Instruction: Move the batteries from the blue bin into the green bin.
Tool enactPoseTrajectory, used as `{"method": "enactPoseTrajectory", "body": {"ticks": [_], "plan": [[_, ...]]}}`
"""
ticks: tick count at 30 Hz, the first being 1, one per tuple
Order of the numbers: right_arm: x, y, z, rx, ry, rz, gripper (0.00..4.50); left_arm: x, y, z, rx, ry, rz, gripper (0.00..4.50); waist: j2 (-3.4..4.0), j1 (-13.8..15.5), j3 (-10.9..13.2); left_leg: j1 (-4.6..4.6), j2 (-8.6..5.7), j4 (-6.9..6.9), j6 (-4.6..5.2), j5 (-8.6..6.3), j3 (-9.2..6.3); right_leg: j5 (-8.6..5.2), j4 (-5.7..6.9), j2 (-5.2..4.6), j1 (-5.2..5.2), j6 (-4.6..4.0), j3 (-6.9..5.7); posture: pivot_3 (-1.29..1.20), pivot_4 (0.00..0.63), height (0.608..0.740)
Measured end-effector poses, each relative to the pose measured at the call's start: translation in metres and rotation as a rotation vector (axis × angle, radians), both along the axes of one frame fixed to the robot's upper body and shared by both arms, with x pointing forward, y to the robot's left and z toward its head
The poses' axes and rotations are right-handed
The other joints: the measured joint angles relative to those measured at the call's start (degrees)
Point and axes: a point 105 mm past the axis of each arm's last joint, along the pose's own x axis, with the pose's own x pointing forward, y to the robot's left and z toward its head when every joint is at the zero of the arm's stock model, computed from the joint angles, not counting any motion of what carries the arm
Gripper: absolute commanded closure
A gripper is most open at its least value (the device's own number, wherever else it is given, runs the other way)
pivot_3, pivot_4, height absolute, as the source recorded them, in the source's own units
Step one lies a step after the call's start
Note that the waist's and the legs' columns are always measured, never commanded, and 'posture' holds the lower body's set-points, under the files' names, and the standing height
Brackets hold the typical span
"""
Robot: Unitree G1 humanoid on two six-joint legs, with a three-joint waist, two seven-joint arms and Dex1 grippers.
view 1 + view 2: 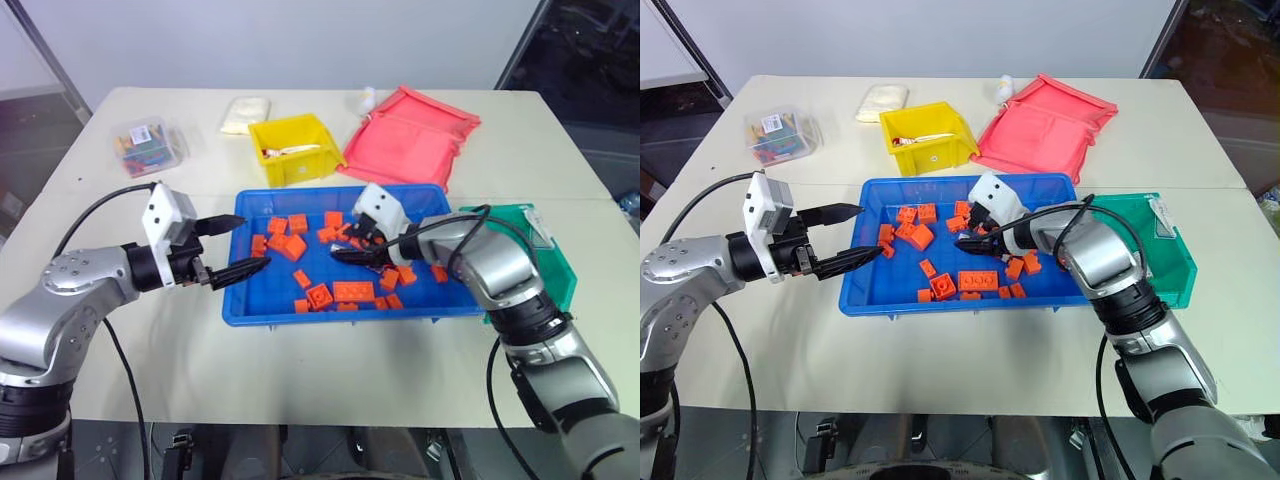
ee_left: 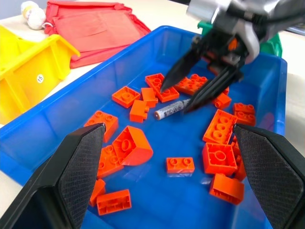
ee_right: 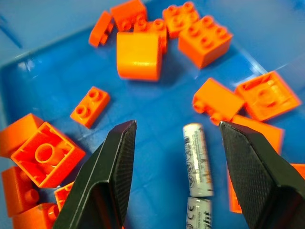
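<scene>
The right claw [image 3: 174, 167] hangs low inside the blue bin [image 1: 255, 310], its two black fingers spread apart and holding nothing. Two batteries [image 3: 197, 160] lie end to end on the blue floor directly between those fingers, not touching either one. They are slim silver-grey cylinders with dark printed markings, about as long as the toy bricks around them. Orange bricks [image 1: 352, 291] are scattered on every side of this claw, some just beside its fingertips. The left claw [image 1: 232, 246] hovers at the bin's opposite end, over its rim, fingers also spread wide and empty, pointing across the bricks toward the right claw. The green bin [image 1: 555, 262] sits just behind the right arm, touching the blue bin's end. Beyond both claws, on the pale bench [image 1: 300, 370], stand a yellow bin [image 1: 295, 150], a pink-red tray [image 1: 410, 135] and a clear box [image 1: 148, 146] of small coloured items. A pale wall rises behind the bench.
</scene>
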Motion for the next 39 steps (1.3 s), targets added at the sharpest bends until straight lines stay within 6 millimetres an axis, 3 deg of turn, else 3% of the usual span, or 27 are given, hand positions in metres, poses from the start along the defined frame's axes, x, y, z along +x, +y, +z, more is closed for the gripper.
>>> {"method": "enactPoseTrajectory", "body": {"ticks": [10,14,17,21,29,31,33,37,39], "plan": [[0.012,0.000,-0.024,-0.108,-0.002,0.044,1.68,-0.003,0.001,-0.002,0.000,-0.004,0.031,0.00,0.00,-0.2,0.0,0.01,0.02,-0.01,0.00,0.00,-0.01,0.00,0.01,0.04,-0.02,0.00,0.00,0.00,0.150,0.740],[0.017,0.002,-0.023,-0.125,-0.021,0.059,1.68,-0.005,0.000,-0.002,-0.001,-0.006,0.029,0.00,0.00,-0.1,0.0,0.02,0.02,-0.01,0.00,0.00,0.00,0.00,0.01,0.03,0.00,0.00,0.00,0.00,0.150,0.740],[0.016,0.004,-0.023,-0.133,-0.023,0.078,2.54,-0.010,-0.002,-0.002,0.000,0.006,0.010,0.00,0.00,-0.1,0.0,0.02,0.02,-0.01,0.00,0.00,-0.01,0.00,0.01,0.03,0.00,0.00,0.00,0.00,0.150,0.740],[0.015,0.005,-0.023,-0.137,-0.023,0.090,4.46,-0.016,-0.004,-0.006,0.010,0.043,-0.021,0.00,-0.01,-0.1,0.0,0.03,0.03,-0.01,0.00,0.00,-0.01,0.00,0.02,0.03,0.01,0.00,0.00,0.00,0.150,0.740],[0.017,0.011,-0.020,-0.133,-0.036,0.084,4.44,-0.015,-0.003,-0.005,0.022,0.043,-0.025,0.00,-0.01,-0.1,0.0,0.04,0.02,-0.01,0.00,0.00,-0.01,0.00,0.02,0.04,0.01,0.00,0.00,0.00,0.150,0.740],[0.022,0.011,-0.006,-0.125,-0.062,0.064,4.44,-0.013,-0.006,0.001,-0.001,0.027,-0.037,0.00,0.00,-0.1,0.0,0.03,0.02,0.00,-0.01,0.00,0.00,0.00,0.02,0.03,-0.01,0.00,0.00,0.00,0.150,0.740],[0.028,0.009,0.022,-0.111,-0.132,0.051,4.44,-0.015,-0.010,0.004,-0.025,0.031,-0.066,0.00,0.01,-0.1,0.0,0.01,0.01,-0.02,-0.01,0.00,0.00,0.00,0.02,0.01,-0.03,0.00,0.00,0.00,0.150,0.740],[0.035,-0.020,0.088,-0.147,-0.325,-0.006,4.44,-0.015,-0.021,0.007,-0.034,0.030,-0.132,0.00,0.02,0.4,0.0,-0.02,-0.01,-0.02,0.00,0.00,-0.02,0.00,-0.01,-0.01,-0.04,0.00,-0.03,0.00,0.150,0.740],[0.031,-0.043,0.102,-0.196,-0.369,-0.039,4.44,-0.011,-0.026,0.009,-0.042,0.026,-0.162,0.00,-0.02,0.7,0.0,-0.01,-0.02,-0.02,0.00,0.00,-0.03,0.00,-0.07,-0.01,0.02,0.00,-0.05,0.00,0.150,0.740]]}}
